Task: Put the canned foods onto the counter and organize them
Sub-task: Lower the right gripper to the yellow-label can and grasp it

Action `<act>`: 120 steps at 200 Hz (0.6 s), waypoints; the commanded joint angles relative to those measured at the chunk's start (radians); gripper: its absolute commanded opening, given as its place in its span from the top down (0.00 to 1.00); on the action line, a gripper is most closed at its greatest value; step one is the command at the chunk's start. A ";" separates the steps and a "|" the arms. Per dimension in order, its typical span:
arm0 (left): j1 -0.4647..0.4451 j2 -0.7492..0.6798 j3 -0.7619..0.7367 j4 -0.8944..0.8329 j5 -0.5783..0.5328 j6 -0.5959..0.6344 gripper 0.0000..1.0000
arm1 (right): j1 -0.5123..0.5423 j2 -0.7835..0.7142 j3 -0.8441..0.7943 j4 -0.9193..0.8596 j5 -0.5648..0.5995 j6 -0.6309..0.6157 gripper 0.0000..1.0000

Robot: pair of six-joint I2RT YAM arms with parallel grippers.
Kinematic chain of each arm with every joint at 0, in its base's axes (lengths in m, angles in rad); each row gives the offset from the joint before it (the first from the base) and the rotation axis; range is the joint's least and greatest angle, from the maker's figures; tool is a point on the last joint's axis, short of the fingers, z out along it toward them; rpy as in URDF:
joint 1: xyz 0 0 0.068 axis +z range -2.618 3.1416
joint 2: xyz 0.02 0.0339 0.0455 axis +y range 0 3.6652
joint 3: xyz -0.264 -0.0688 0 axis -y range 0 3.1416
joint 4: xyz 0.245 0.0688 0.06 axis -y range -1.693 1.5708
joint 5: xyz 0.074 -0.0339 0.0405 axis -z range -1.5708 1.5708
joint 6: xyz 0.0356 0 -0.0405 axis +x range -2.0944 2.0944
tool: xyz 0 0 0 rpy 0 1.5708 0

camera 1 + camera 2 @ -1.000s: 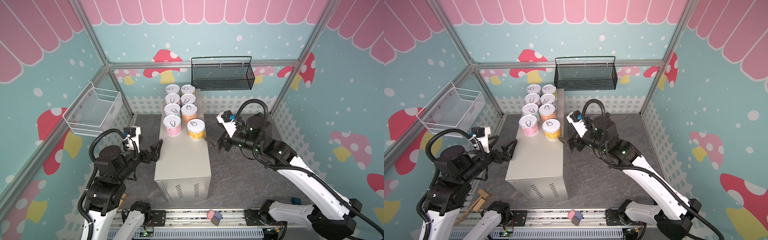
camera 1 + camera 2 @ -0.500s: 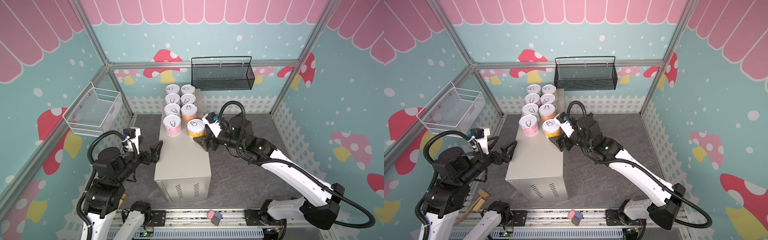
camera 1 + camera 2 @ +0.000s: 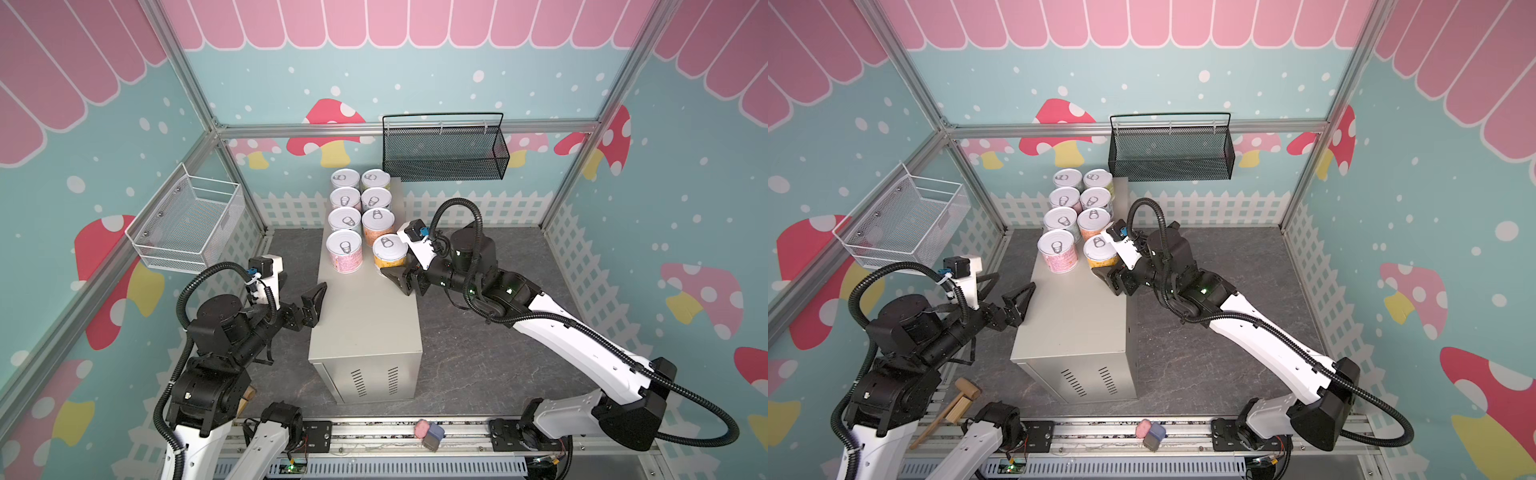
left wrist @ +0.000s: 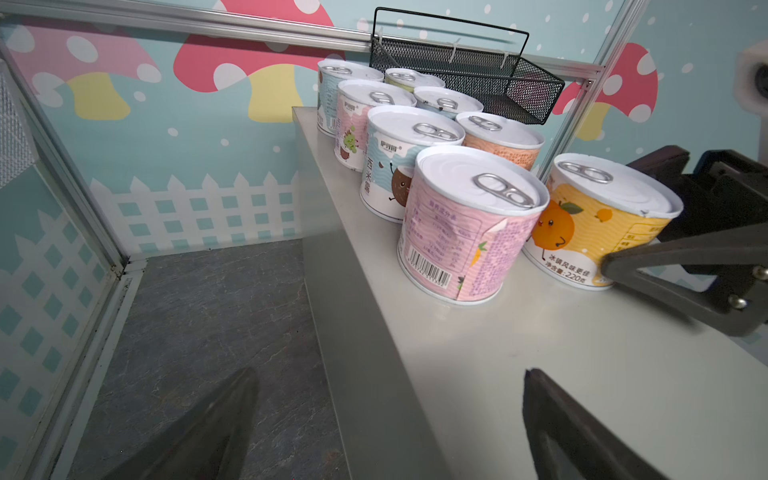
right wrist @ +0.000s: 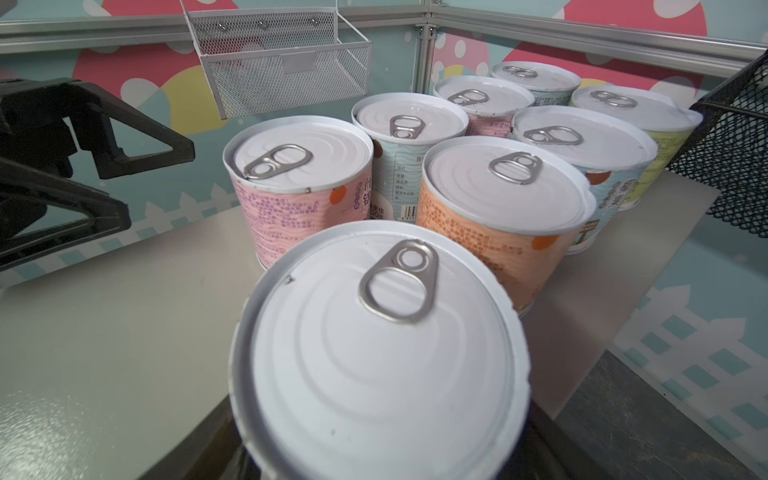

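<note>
The right end effector [image 3: 400,276] was set around the yellow can [image 3: 390,249], one finger [image 4: 685,257] low against the label on the near side and the other behind the can. In the right wrist view the can's lid filled the space between the jaws. The jaws stood about a can's width apart, but whether the can was actually clamped could not be told. The can was standing upright on the desk [image 3: 365,328], close to its right edge and just beside the pink can [image 3: 344,251]. It sat a little out of line with the orange can [image 3: 377,222] behind it.

Seven other cans were lined up in two columns towards the far end of the desk, so all eight were seen on top of it. The left end effector [image 3: 1007,293] was held wide open and empty at the desk's left edge, apart from every can.

The step in hand was judged to be the tidying of the last can, with placing largely done. The next move would call for a firm hold, then a short shift of the yellow can away from the edge and into line in front of the orange can. It should be kept upright and its neighbours not nudged.
</note>
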 commanded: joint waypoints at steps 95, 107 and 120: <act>-0.008 -0.007 -0.004 -0.005 -0.012 0.025 0.01 | 0.008 0.055 0.053 0.053 -0.017 -0.003 0.26; -0.009 -0.007 -0.004 -0.006 -0.012 0.025 0.01 | 0.008 0.058 0.052 0.054 -0.013 -0.002 0.26; -0.010 -0.008 -0.003 -0.006 -0.014 0.027 0.01 | 0.008 0.060 0.054 0.055 -0.011 -0.003 0.26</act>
